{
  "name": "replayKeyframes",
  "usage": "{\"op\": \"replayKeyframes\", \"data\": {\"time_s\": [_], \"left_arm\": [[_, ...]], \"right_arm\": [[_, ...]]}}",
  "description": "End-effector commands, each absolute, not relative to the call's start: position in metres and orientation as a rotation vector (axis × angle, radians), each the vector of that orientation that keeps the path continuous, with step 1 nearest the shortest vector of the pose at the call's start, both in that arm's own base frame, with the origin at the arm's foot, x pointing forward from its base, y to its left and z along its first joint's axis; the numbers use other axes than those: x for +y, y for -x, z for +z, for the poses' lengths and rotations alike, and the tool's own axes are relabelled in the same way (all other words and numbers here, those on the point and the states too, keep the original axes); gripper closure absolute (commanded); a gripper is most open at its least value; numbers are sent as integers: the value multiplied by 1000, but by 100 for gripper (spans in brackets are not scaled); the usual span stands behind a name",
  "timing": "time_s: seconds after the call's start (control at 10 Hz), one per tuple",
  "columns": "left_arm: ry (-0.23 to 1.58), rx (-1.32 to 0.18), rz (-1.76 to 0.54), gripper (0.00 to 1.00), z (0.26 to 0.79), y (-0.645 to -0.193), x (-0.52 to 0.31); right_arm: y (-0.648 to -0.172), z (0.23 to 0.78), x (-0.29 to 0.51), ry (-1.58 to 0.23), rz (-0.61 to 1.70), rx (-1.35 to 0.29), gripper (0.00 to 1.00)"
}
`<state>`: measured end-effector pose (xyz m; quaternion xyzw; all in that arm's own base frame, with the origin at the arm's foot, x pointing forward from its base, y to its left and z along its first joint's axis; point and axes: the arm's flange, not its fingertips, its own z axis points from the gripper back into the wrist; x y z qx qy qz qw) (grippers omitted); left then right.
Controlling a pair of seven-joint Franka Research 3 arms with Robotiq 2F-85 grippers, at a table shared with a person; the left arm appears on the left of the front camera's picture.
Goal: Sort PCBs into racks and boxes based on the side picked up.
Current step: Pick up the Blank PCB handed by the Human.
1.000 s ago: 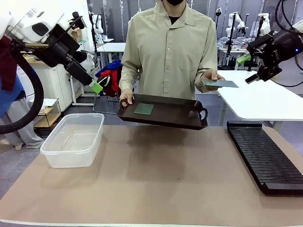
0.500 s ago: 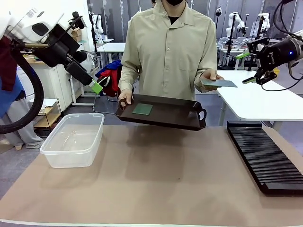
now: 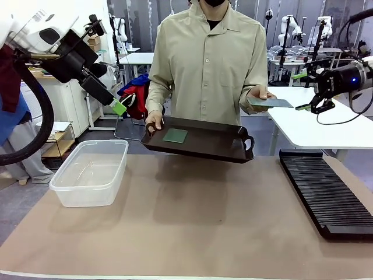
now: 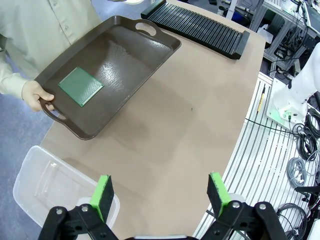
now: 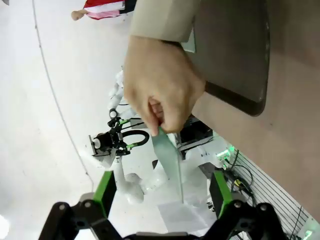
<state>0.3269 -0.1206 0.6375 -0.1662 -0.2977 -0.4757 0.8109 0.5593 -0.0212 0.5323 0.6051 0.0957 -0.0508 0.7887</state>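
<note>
Front view: a person stands at the far side of the table [image 3: 204, 227]. Their left-side hand [image 3: 154, 122] holds a dark brown tray [image 3: 215, 143] by its handle, above the far edge of the table. The tray PCB [image 3: 175, 135] lies flat, green side up, on the tray's left part. Their right-side hand [image 3: 257, 95] holds the held PCB [image 3: 271, 103] out level to the right, grey face showing. The right gripper [image 3: 302, 91] hangs just right of that board's free edge with its fingers spread wide, one above and one below the board's level, not touching it. The left gripper [image 3: 123, 104] is raised at the far left, above the clear tub [image 3: 87, 195], which stands on the table's left side. Its fingers are parted and hold nothing. The black rack [image 3: 326, 192] lies along the right side.

Left wrist view: the left gripper [image 4: 161, 194] is spread and empty, high over the table [image 4: 190, 125]. Beyond it are the tub [image 4: 35, 190], the tray [image 4: 125, 60] with the tray PCB [image 4: 81, 86] near the left-side hand [image 4: 33, 95], and the rack [image 4: 200, 27].

Right wrist view: the right gripper [image 5: 162, 192] is spread. The held PCB [image 5: 170, 157] is seen edge-on, pinched by the right-side hand [image 5: 160, 92], in line with the gap between the pads and clear of both. The tray [image 5: 235, 50] is beyond
</note>
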Motion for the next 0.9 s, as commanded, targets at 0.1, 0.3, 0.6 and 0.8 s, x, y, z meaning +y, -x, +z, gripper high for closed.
{"op": "replayKeyframes", "data": {"time_s": [0.1, 0.3, 0.6, 0.8], "left_arm": [[349, -644, -1020, 0, 636, -327, -121], [349, -644, -1020, 0, 636, -327, -121], [349, -644, -1020, 0, 636, -327, -121], [349, -644, -1020, 0, 636, -327, -121]], "right_arm": [[-556, 510, -16, -1395, -33, 171, 0], [-556, 495, -6, -1453, -6, 169, 0], [-559, 487, 5, -1538, 33, 165, 0], [-559, 482, 10, -1567, 102, 153, 60]]}}
